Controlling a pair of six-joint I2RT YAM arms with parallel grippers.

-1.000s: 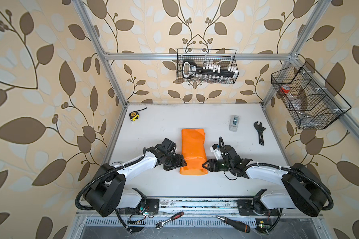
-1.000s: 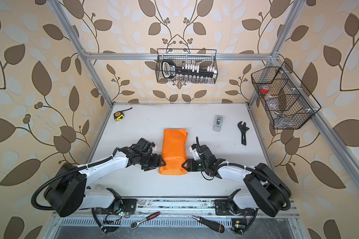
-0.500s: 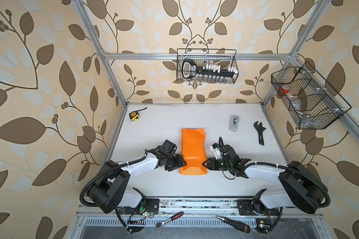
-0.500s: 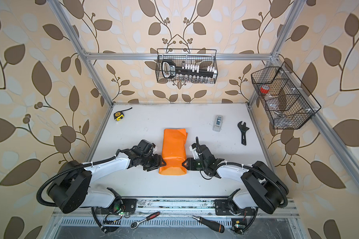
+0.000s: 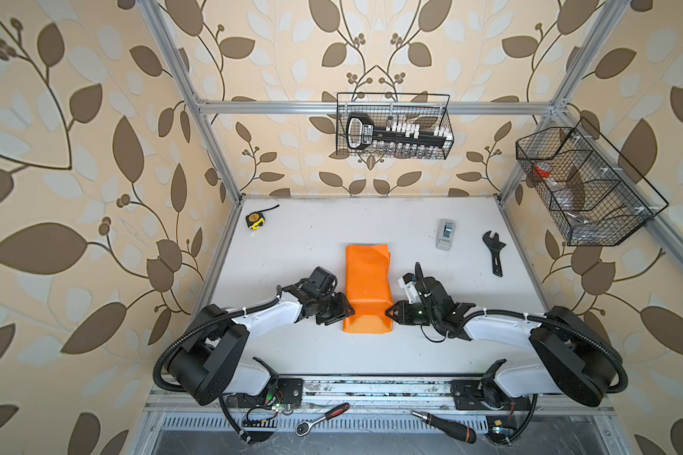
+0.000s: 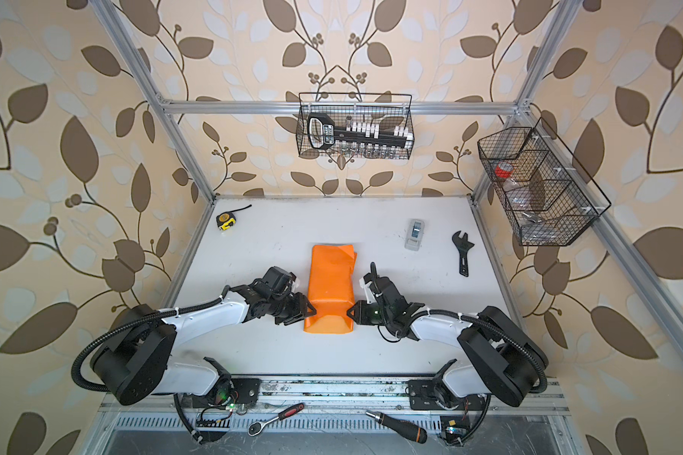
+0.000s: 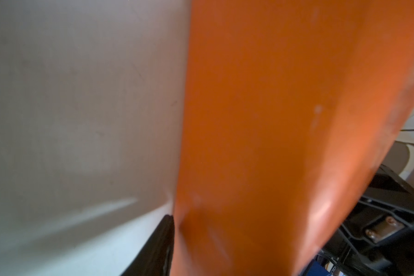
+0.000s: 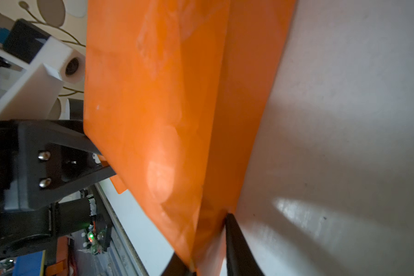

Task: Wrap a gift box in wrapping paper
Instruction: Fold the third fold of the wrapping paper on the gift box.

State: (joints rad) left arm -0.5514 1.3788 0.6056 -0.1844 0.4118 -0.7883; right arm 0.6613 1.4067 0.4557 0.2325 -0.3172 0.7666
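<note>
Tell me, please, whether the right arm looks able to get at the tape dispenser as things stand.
Probably yes: bare table lies between the right gripper and the tape dispenser, though it first must release the wrapping paper.

Premises are assessed as a robotics laboratory test cell, not a dwelling. A white tabletop (image 5: 332,228) is enclosed by an aluminium frame (image 5: 277,106), which is backed with leaf-patterned wallpaper (image 5: 75,157). Well beyond the left gripper (image 5: 348,311), toward the back corner, a tape measure (image 5: 254,220) is noted. Beyond the right gripper (image 5: 389,313), an adjustable wrench (image 5: 495,252) is noted. A back wire basket (image 5: 448,130) holding tools is hung on the frame far ahead of both grippers. A side wire basket (image 5: 655,199) is hung outboard of the right one. Behind the grippers, at the arm bases, a mounting rail (image 5: 371,388) with exposed wiring is recorded. A ratchet (image 5: 322,414) and a screwdriver (image 5: 446,426) are laid beside it.
</note>
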